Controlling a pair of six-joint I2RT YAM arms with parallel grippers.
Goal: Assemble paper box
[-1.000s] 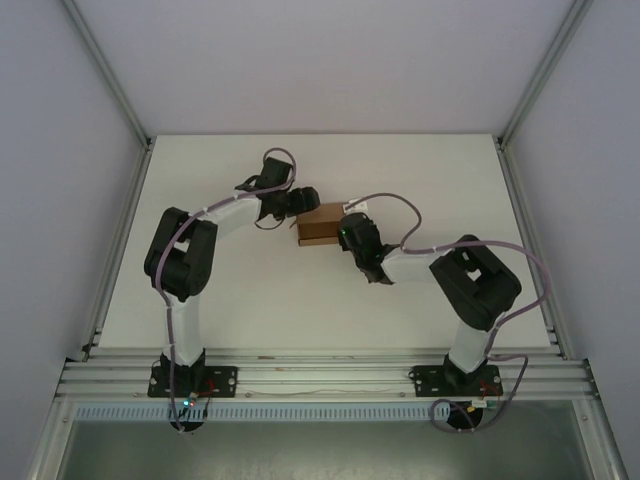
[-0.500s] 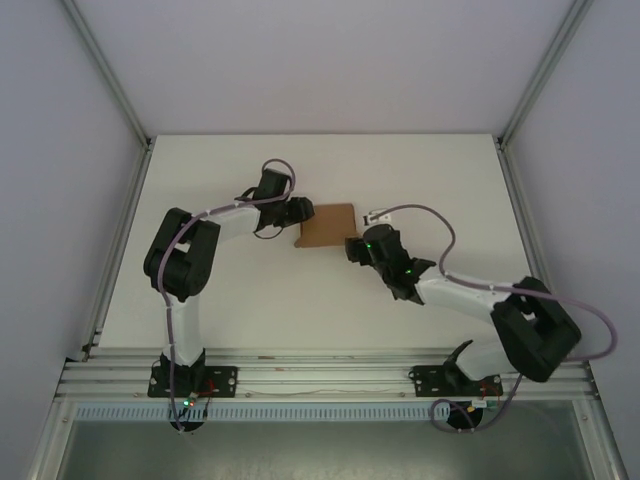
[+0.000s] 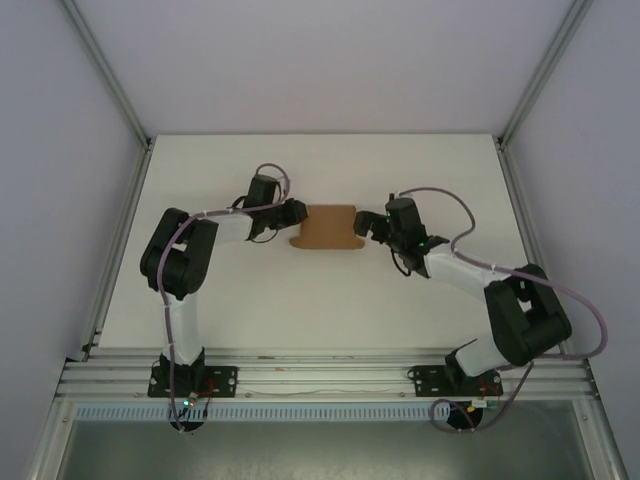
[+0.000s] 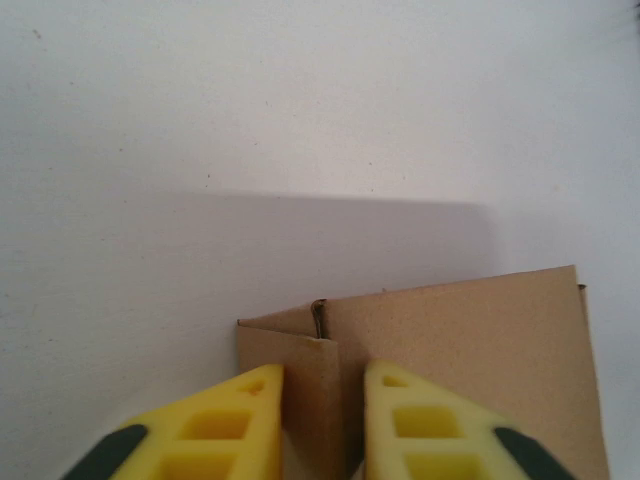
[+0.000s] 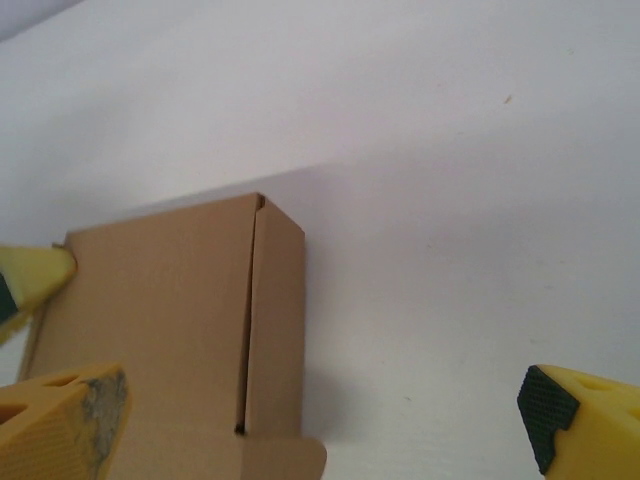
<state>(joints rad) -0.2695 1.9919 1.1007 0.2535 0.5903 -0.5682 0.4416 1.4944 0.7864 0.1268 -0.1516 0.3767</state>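
While the left gripper (image 4: pixel 322 375) is straddling the paper box (image 3: pixel 325 227), grip uncertain, the right gripper (image 5: pixel 318 392) is gaping empty alongside; toward the bench's (image 3: pixel 250 300) far edge, the box is looking folded, with final tucking probably remaining.

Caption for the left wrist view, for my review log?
Yellow fingers of the left gripper straddle a folded side wall of the brown paper box on the white table.

The top external camera looks down from above and behind the near edge over the whole table (image 3: pixel 300 300). The wrist cameras sit close, facing opposite ends, left and right, of the paper box (image 3: pixel 326 227), which all three views share.
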